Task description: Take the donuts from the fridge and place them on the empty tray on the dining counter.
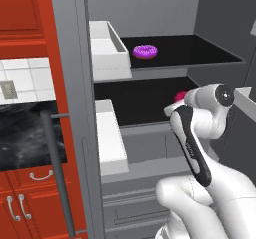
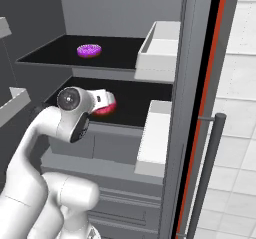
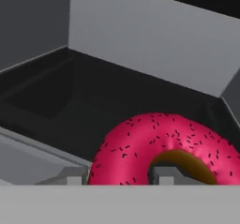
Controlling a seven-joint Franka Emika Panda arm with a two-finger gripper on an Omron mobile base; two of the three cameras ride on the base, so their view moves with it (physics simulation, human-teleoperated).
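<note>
- Inside, the open fridge point(image 1: 150, 13) shows two black shelves, an upper shelf point(image 1: 200, 53) and a lower shelf point(image 1: 140, 100), with grey drawers below.
- White door bins hang on the door at the left of the left base view: an upper bin point(image 1: 107, 50) level with the upper shelf and a lower bin point(image 1: 110, 138) level with the lower one; both stand beside the shelves' front corners.
- Red cabinets point(image 1: 25, 13) and a strip of black marble point(image 1: 22, 133) lie left of the door, whose long bar handle point(image 1: 57, 173) runs down in front of them.
- On the upper shelf the purple donut point(image 1: 145, 51) lies flat near the front edge, toward the bin side, well apart from the arm.
- On the lower shelf the pink donut point(image 3: 164, 148) lies flat near the front edge; in the left base view it peeks out point(image 1: 179, 96) behind the wrist, which covers most of it.
- Nothing stands between the hand and this donut; the shelf around it is bare, with the grey back wall point(image 3: 154, 40) behind.
- Fingers point(image 3: 117, 178): one tip point(image 3: 73, 178) sits just outside the ring on its left, the other point(image 3: 161, 175) rises within the hole, so they straddle the ring's near-left side.
- They stand fairly narrow, one on each side of the ring; whether they press it, I cannot tell.
</note>
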